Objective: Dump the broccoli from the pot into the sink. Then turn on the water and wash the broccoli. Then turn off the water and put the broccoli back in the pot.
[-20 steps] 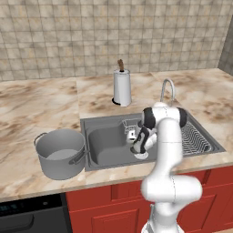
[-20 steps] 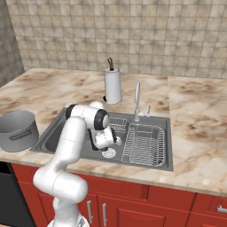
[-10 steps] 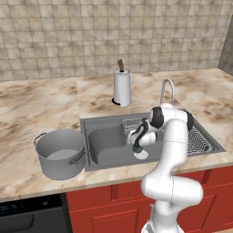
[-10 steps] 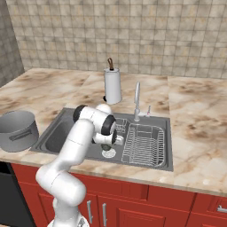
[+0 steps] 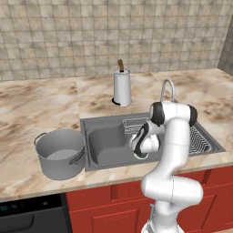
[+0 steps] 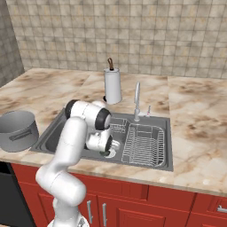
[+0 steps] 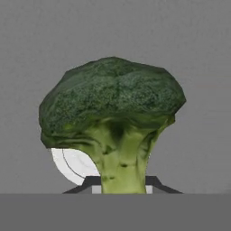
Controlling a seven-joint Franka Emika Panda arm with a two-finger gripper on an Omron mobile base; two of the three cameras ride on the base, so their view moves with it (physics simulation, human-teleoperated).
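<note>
The broccoli [image 7: 113,103], a dark green floret on a pale stem, stands close in front of the hand camera. Its stem runs down between the two dark fingertips of my gripper [image 7: 121,182], which press against it from both sides. Behind it lies the white round drain [image 7: 72,164] on the sink floor. My gripper [image 5: 140,154] reaches down into the dark grey sink [image 5: 109,145], near its front wall. A green bit of broccoli [image 6: 107,154] peeks out under the hand. The grey pot [image 5: 61,166] stands on the counter left of the sink. No stream runs from the chrome faucet [image 5: 167,88].
A white paper-towel roll [image 5: 122,87] stands behind the sink. A wire rack [image 6: 144,142] fills the sink's right part, and a small wire basket sits at the basin's back. Marble counter surrounds the sink; a tiled wall rises behind. A dark oven front lies below the pot.
The hand has turned and sunk a little lower into the basin over the drain. The pot, the faucet and the base have stayed where they were.
</note>
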